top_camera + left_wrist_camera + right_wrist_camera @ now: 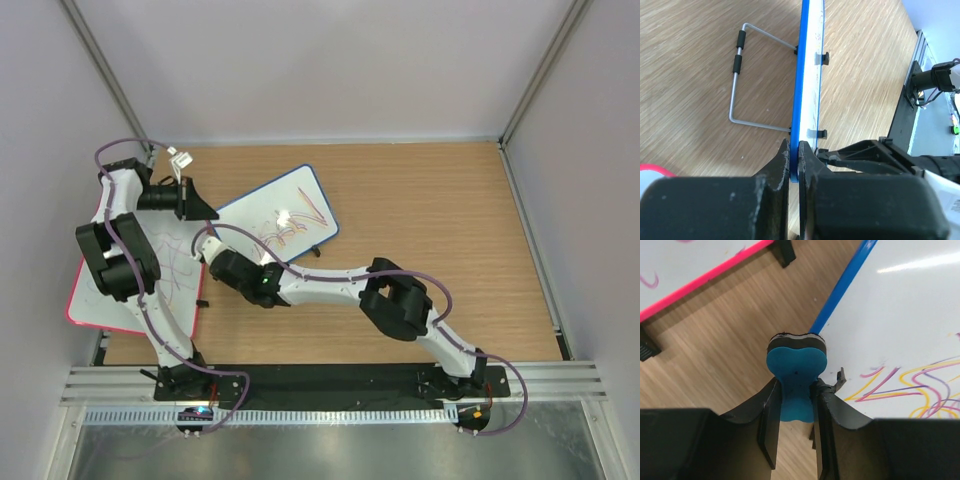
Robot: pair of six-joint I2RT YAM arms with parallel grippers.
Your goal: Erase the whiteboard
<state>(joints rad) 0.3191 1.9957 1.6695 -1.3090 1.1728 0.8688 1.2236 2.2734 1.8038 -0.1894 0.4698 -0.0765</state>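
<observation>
Whiteboard (285, 215), blue frame, sits tilted near the table's (430, 200) middle, toward the far-left part, propped on its wire stand (740, 80). Surface carries yellow, red and purple scribbles, mostly on its right half.

Left gripper (794, 150) is pinched tight on the whiteboard's blue frame edge, jaws one on each side of the rim; the left wrist view looks straight along the frame. Two small black clips show on the board's face side.

Right gripper (795, 400) is narrow, clamped on a blue eraser (796, 375) with a dark felt pad at its tip. The eraser tip sits at the whiteboard's near-left frame edge, right at the rim; can't tell if the felt actually touches the white surface. Scribbles lie just to the right of it.

Second board, pink frame (140, 280), with purple scribbles lies flat at the table's left edge, partly under the left arm. Its pink rim and a black foot show at the top left of the right wrist view, near the blue board but apart.
</observation>
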